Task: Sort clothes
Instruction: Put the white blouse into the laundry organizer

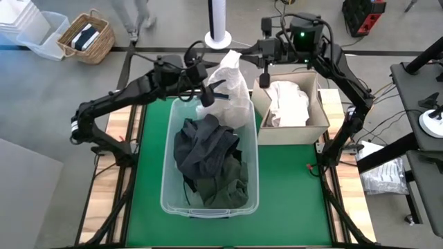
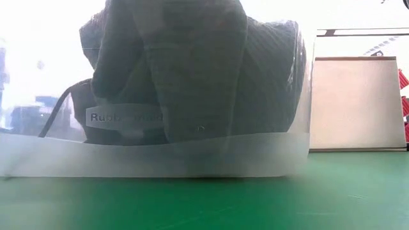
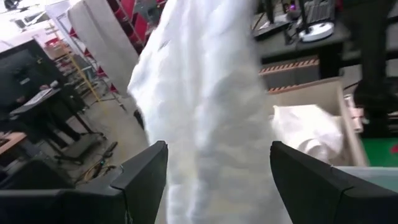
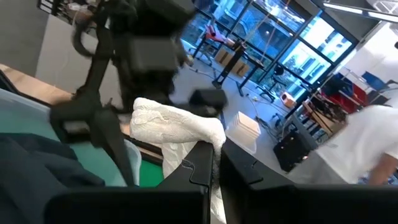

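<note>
Wicker first, at the far left beyond the table: a basket point(image 1: 86, 39) on the floor, with a person's legs point(image 1: 133, 17) passing near it. On the green mat point(image 1: 291, 200) the left gripper point(image 1: 210, 95) hangs over the far end of the clear plastic tub point(image 1: 166, 187); its fingers stand wide apart in the left wrist view, with the white garment point(image 1: 232, 86) draped down between them, so it looks more cradled than pinched. That garment is raised above the tub's far right corner, stretched upward toward the right gripper point(image 4: 213, 163), whose fingers are closed narrowly on a fold of its cloth. Below, the dark clothes point(image 1: 208, 162) — grey and green — lie heaped in the tub and press against its near wall in the low view. Right of the tub, just beside it, the cardboard box point(image 1: 320, 130) already holds white clothes point(image 1: 287, 104). Judging from this, the white piece is being passed across to the box. The risk is a weak hold: with one gripper spread open, a thin pinch could slip and drop the cloth back onto the dark pile — or its hanging tail could snag the tub rim or drape over the box wall instead of landing inside.
</note>
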